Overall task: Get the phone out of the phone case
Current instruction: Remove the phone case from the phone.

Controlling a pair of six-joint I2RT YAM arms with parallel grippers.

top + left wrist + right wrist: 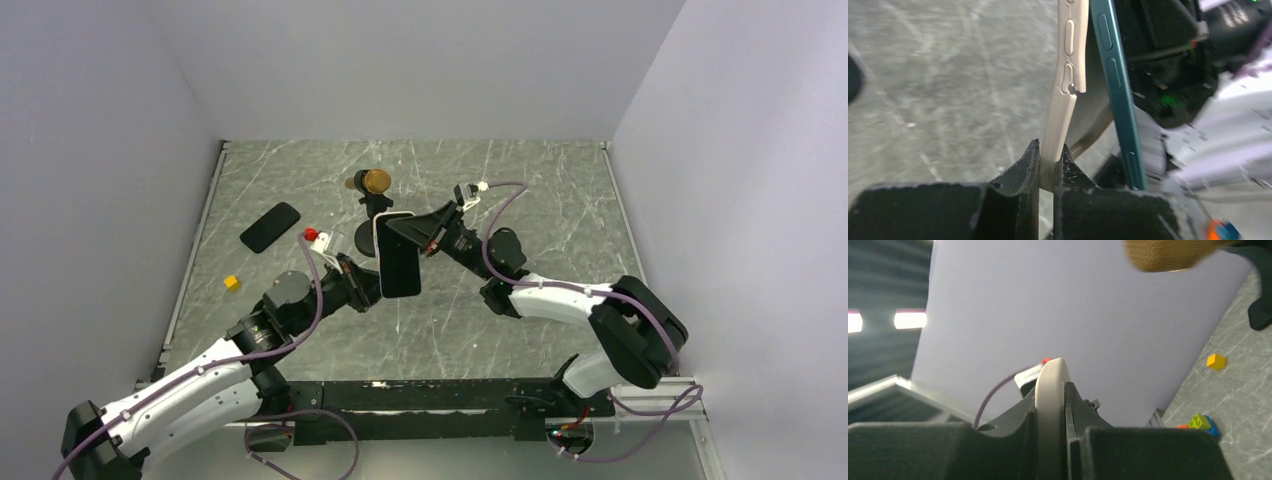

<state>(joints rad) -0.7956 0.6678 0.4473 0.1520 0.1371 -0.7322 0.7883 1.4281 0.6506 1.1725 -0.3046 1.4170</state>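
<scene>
The phone (400, 262) hangs above the middle of the table, dark screen up, with the cream phone case (381, 228) showing along its far left edge. My left gripper (366, 286) is shut on the case's side wall (1058, 125), which stands peeled away from the phone's teal edge (1118, 90). My right gripper (412, 230) holds the far end. In the right wrist view its fingers (1075, 405) are shut on a rounded cream end of the case (1050, 390). Whether the phone also lies in that grip I cannot tell.
A flat black slab (270, 227) lies on the table at the left, a yellow cube (232, 283) nearer the left edge. A black stand with a brown round top (375, 181) is just behind the phone. Green and blue bricks (1202, 422) lie by the wall.
</scene>
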